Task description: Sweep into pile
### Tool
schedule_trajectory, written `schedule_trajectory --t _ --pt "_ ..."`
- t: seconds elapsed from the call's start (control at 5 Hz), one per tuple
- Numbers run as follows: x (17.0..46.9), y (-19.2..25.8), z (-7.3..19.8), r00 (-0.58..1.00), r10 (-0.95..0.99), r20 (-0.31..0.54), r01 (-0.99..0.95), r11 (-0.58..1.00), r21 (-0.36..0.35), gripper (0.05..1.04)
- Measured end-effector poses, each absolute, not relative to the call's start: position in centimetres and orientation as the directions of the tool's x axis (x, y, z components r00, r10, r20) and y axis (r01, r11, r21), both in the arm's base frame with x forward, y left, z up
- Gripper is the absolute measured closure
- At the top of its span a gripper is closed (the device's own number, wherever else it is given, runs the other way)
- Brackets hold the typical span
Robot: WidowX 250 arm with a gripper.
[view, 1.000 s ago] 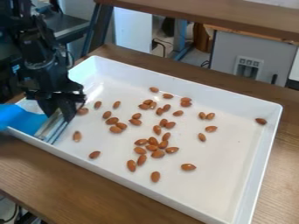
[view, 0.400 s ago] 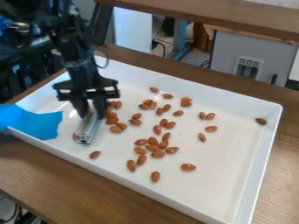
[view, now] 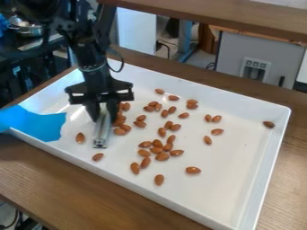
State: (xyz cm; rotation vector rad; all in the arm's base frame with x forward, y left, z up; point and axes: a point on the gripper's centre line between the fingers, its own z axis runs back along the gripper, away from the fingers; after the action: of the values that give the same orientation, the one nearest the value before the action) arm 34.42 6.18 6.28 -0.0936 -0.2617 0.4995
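Wooden furniture and background items
A blue sheet point(view: 39, 123) is seen at the left, above the near edge of the wooden bench point(view: 66, 179). Beyond, below a raised wooden tabletop point(view: 210, 13), a white panel point(view: 137, 36), a black cable point(view: 168, 50) and a gray cabinet point(view: 282, 58) are seen. A metal pot point(view: 27, 28) is seen at upper left.

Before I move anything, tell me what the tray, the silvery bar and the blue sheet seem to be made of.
The tray: probably smooth plastic, by its even white surface and soft glare. The bar: likely shiny metal, by its silvery streaks. The blue sheet: thin, uneven-edged; cloth, tape or plastic film, I cannot tell.
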Motion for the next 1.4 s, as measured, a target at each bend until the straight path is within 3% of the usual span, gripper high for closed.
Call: schedule_trajectory --t 0.6,1.0,1.4 --pt "37.4 -3.3 6.9 0.859 0.497 0.121 -0.456 0.852 -0.258 0.718" --pt "40.7 -7.4 7.0 0.864 0.491 0.109 -0.428 0.831 -0.355 0.718" --pt "41.6 -10.0 7.8 0.861 0.504 0.074 -0.433 0.8 -0.415 0.718"
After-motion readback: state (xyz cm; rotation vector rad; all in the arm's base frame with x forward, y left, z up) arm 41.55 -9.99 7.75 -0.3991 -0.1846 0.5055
